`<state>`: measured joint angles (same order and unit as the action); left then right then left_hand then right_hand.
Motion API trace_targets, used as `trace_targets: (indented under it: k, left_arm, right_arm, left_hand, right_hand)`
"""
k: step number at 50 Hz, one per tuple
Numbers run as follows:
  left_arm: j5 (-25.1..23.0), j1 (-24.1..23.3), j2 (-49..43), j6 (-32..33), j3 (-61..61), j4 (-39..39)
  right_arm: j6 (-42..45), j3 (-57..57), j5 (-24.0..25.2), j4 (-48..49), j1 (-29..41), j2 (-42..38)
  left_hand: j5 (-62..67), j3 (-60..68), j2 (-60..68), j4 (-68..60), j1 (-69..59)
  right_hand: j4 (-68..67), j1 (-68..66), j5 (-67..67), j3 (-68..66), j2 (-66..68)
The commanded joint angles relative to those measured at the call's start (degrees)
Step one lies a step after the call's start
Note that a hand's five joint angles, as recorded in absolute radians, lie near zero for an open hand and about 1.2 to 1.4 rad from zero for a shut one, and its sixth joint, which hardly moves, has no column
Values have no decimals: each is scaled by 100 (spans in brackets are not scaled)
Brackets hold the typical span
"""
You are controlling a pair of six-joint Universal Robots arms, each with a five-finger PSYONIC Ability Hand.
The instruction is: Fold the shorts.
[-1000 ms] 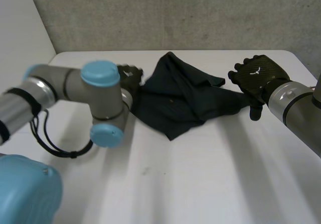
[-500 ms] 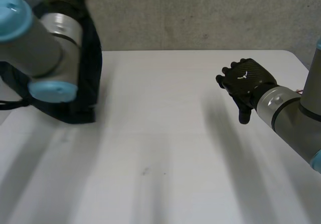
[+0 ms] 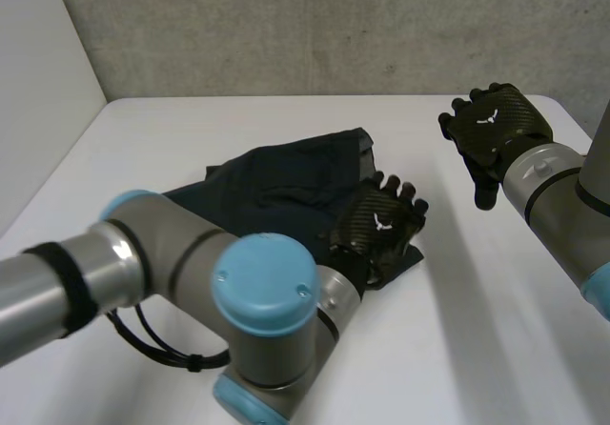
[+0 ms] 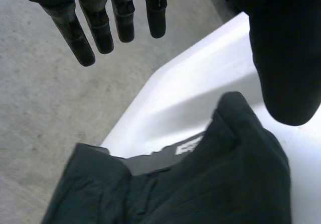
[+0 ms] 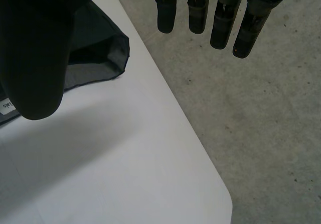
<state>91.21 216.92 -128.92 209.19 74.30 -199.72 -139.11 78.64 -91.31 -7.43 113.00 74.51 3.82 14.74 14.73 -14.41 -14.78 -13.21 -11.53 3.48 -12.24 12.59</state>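
Shorts [image 3: 276, 182] are lying crumpled mid table [image 3: 143, 130] (concrete wall [image 3: 286, 25] behind). The left hand [image 3: 381, 227] is hovering over their edge and the right hand [image 3: 491, 130] is hanging near the far-right corner, both with fingers straight, empty.

Grey arms [image 3: 143, 253], light-blue caps [image 3: 264, 282] — black left robot hand [image 3: 381, 230] and right robot hand [image 3: 496, 125], white-marked.

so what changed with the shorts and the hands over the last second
The left robot hand swung the dark shorts up off the white table to the left, then back down; they now lie spread, released, with its fingers straight over their near edge. The right robot hand stayed at the far right, open, clear of the cloth.
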Motion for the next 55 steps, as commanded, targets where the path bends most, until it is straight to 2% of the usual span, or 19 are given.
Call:
trace_targets:
  k: [1, 5, 7, 12, 13, 17, 20, 21, 25, 29, 34, 40, 41, 43, 50, 55]
  left_arm:
    - [99, 596, 1086, -1, 515, 3]
    - [160, 1158, 1728, -63, 875, -6]
    - [335, 1484, 2027, -63, 1086, 12]
    - [722, 1976, 2345, -343, 1560, 126]
    - [749, 2108, 2371, -510, 1709, 222]
    - [749, 2380, 2380, -1028, 1991, 686]
    - [740, 2539, 2380, -1415, 2071, 1118]
    - [732, 2627, 2336, -1730, 2088, 1432]
    - [504, 2750, 2266, -2573, 2158, 2171]
    - [197, 2759, 2152, -3085, 2273, 2481]
    - [108, 2768, 2099, -3104, 2343, 2280]
    - [125, 2803, 1940, -3095, 2255, 1928]
    - [125, 2803, 1879, -3095, 2203, 1849]
    - [125, 2803, 1809, -3095, 2150, 1753]
    - [160, 2803, 1580, -3086, 1887, 1339]
    - [178, 2952, 1598, -3086, 1834, 1339]
  right_arm:
    - [-282, -6, 34, -13, 29, -7]
    - [-756, -67, 104, -74, 38, -7]
    - [-924, -85, 200, -118, 38, -16]
    - [-1276, -15, 850, -469, 38, -42]
    - [-1390, 37, 1130, -548, 55, -59]
    - [-1566, 204, 1746, -575, 99, -243]
    - [-1496, 301, 1897, -487, 108, -489]
    - [-1418, 310, 1897, -435, 126, -682]
    - [-1014, 363, 1880, -277, 135, -1052]
    - [-530, 459, 1897, -110, 108, -1316]
    - [-283, 556, 1906, 311, 64, -1597]
    - [-345, 582, 1915, 980, 64, -1835]
    - [-354, 591, 1923, 1102, 73, -1878]
    - [-354, 609, 1932, 1200, 73, -1896]
    - [-275, 688, 1932, 1113, 47, -1809]
    - [15, 934, 2003, 288, 38, -1423]
  left_hand:
    - [-108, -200, -199, 167, 204]
    - [-125, -217, -216, 184, 221]
    - [-91, -184, -182, 150, 188]
    - [93, 1, 2, -34, 3]
    - [377, 285, 286, -318, -281]
    - [931, 839, 840, -873, -835]
    - [1187, 1095, 1096, -1128, -1090]
    - [1270, 1178, 1180, -1212, -1174]
    - [1723, 1631, 1633, -1665, -1627]
    - [1742, 1650, 1651, -1683, -1646]
    - [1692, 1600, 1601, -1633, -1595]
    - [1658, 1566, 1567, -1599, -1562]
    - [1575, 1483, 1484, -1516, -1479]
    - [1541, 1448, 1450, -1482, -1444]
    - [1255, 1162, 1164, -1196, -1158]
    - [1255, 1162, 1164, -1196, -1158]
  right_hand:
    - [321, 153, -348, 224, -259]
    - [321, 153, -348, 224, -259]
    - [321, 153, -348, 224, -259]
    - [321, 153, -348, 224, -259]
    - [217, 49, -244, 119, -154]
    - [-276, -444, 249, -373, 338]
    - [-309, -477, 283, -407, 372]
    - [-476, -644, 449, -574, 538]
    - [-1233, -1401, 1206, -1331, 1295]
    - [-1453, -1621, 1427, -1551, 1516]
    - [-1687, -1855, 1660, -1784, 1749]
    - [-4056, -4224, 4029, -4153, 4118]
    - [-5410, -5578, 5383, -5507, 5472]
    - [-6674, -6842, 6647, -6772, 6736]
    - [-6679, -6847, 6652, -6776, 6741]
    - [-6679, -6847, 6652, -6776, 6741]
